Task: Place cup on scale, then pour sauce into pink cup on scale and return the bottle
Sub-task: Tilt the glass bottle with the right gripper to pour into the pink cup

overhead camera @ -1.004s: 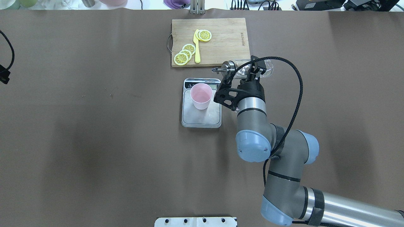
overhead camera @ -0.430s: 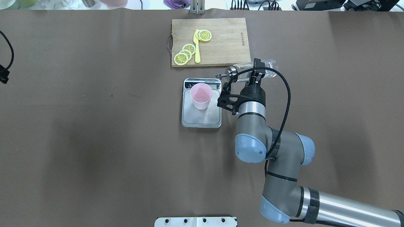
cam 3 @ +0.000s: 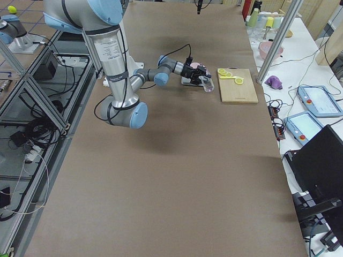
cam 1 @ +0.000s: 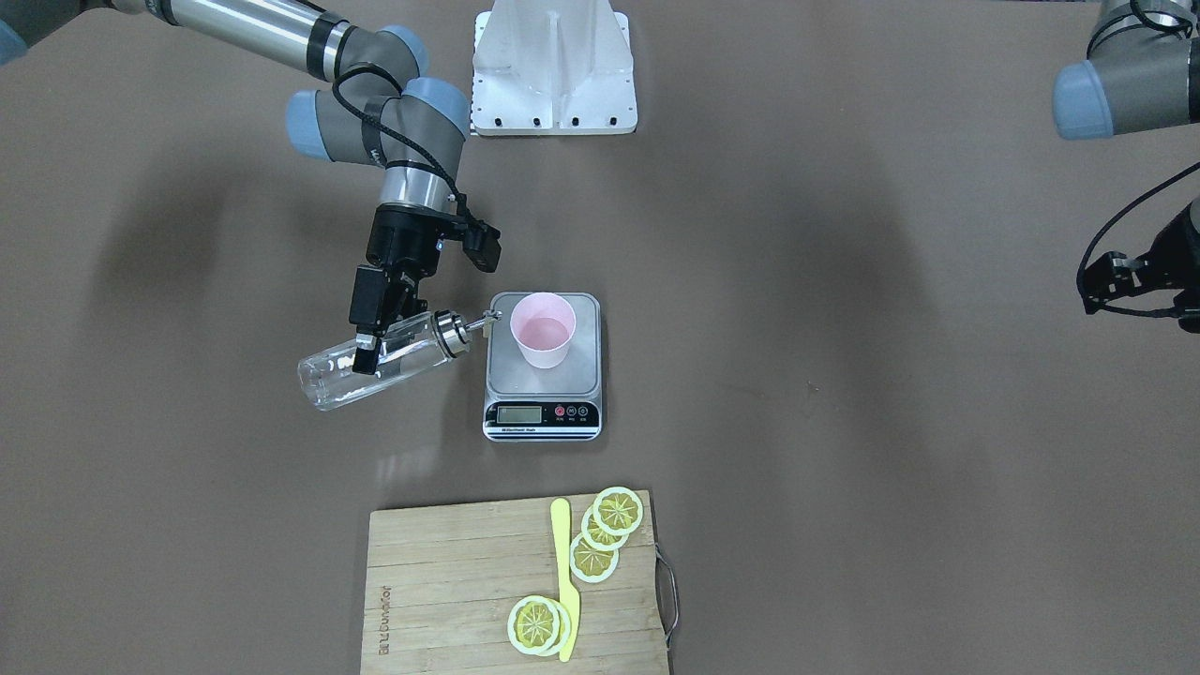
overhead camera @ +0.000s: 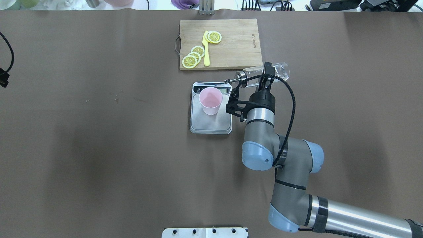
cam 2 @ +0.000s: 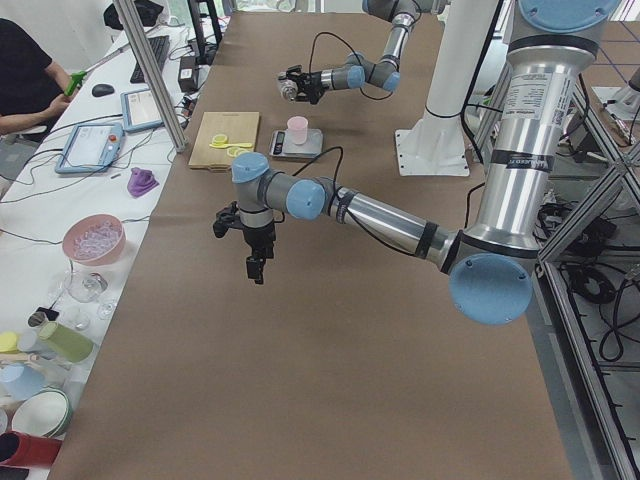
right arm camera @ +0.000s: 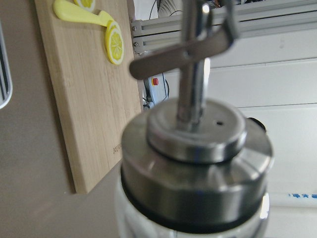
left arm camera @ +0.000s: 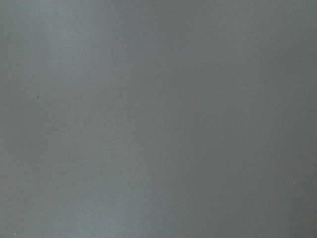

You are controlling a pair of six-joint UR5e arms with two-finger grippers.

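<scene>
Clamping the bottle (cam 1: 408, 352) across its glass body, the right gripper (cam 1: 367, 347) holds it nearly level in the front view. The bottle is at 9 o'clock from the scale (cam 1: 542, 389), its spout (cam 1: 478, 323) pointing at the cup (cam 1: 543, 330). The cup stands upright on the scale's platform; the spout tip is near its rim, not over its mouth. A board (cam 1: 450, 581) with lemon slices (cam 1: 619, 511) and a yellow knife (cam 1: 562, 572) lies at 6 o'clock from the scale.

Overhead, the bottle hangs at 2 o'clock from the cup, right of the scale, by the board's lower right corner.

From the left end, the left gripper (cam 2: 256, 268) hangs over bare table (cam 2: 300, 380), well apart from the scale; whether it is spread or pressed together cannot be told.

From the right end, the bottle's glass base juts toward the camera.

The left wrist view shows only plain table.

The right wrist view shows the bottle's chrome collar (right arm camera: 198, 168) and spout close up, with the board at 11 o'clock.
</scene>
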